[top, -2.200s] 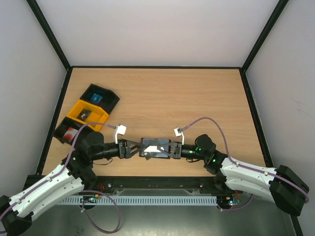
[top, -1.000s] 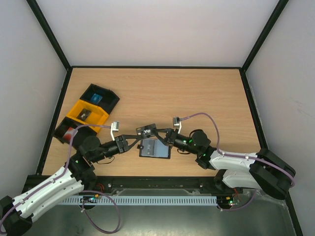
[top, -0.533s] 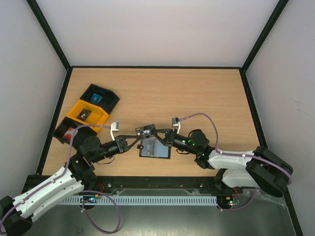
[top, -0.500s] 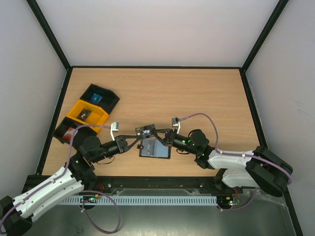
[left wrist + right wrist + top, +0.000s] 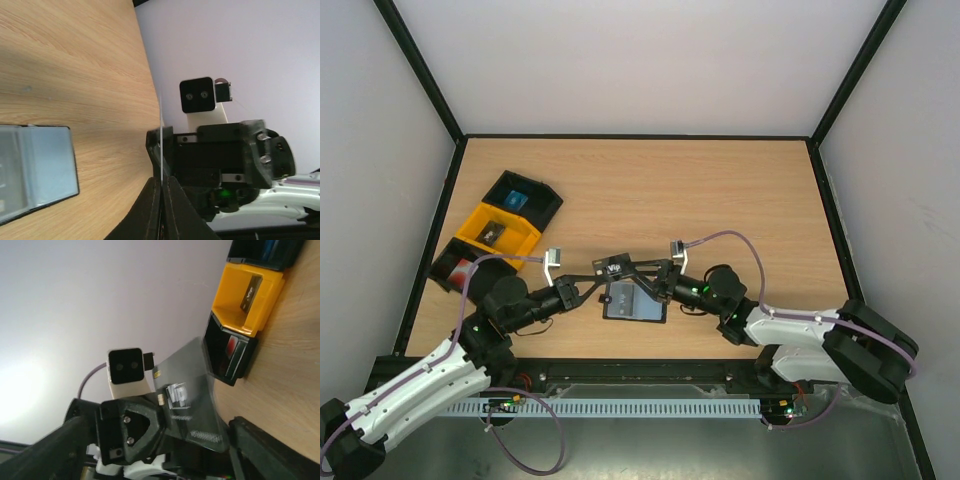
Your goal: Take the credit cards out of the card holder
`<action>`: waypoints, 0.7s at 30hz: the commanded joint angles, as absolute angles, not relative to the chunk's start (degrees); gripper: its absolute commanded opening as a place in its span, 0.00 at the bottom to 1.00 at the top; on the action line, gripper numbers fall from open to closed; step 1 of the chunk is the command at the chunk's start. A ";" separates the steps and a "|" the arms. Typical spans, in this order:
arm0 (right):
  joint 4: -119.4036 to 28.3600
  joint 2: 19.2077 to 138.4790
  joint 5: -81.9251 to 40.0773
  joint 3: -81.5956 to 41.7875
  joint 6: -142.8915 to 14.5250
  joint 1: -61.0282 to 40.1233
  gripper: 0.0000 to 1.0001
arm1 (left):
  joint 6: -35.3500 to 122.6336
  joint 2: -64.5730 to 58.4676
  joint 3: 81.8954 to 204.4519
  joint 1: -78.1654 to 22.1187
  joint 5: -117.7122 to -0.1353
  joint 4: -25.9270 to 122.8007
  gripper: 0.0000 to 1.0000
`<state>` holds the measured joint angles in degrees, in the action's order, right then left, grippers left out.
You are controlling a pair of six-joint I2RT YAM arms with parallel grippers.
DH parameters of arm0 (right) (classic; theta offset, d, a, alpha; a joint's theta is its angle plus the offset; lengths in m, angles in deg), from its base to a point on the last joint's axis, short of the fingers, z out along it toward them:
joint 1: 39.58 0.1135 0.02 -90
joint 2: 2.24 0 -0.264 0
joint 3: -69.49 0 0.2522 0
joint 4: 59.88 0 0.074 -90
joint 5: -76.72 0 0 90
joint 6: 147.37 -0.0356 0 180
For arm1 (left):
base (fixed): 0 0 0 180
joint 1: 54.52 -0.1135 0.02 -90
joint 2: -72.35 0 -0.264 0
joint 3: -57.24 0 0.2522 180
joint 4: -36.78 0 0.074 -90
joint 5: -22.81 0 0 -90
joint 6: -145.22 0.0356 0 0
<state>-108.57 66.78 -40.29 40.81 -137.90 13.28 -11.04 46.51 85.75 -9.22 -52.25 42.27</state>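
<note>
I'm seeing the left pincer (image 5: 601, 274) clamping a dark grey card (image 5: 613, 266), holding it above the holder (image 5: 638, 304), which is lying open on the counter (image 5: 720, 190). The right pincer (image 5: 640, 272) is gaping wide beside the card, gripping nothing.

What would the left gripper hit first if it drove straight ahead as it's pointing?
Most likely the right gripper, facing it head-on, jaws open, just past the dark grey card the left gripper holds. Gap unclear.
</note>
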 commanded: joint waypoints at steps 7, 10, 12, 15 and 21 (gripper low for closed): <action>-93.35 56.42 -35.92 41.44 -128.97 13.42 0.98 | -2.46 45.37 95.11 -10.04 -59.24 54.42 0.03; -88.87 54.33 -34.37 41.34 -126.51 13.42 0.98 | -0.82 44.01 98.11 -10.45 -61.65 57.79 0.03; -86.64 53.01 -33.06 41.65 -125.20 13.42 0.98 | -0.07 42.99 99.73 -10.94 -63.68 60.67 0.03; -83.50 51.68 -31.91 42.00 -123.69 13.44 0.98 | 1.07 41.34 101.83 -11.88 -66.96 64.23 0.03; -80.58 50.85 -31.57 42.03 -121.06 13.42 0.98 | 2.76 37.88 103.97 -18.03 -67.14 67.57 0.03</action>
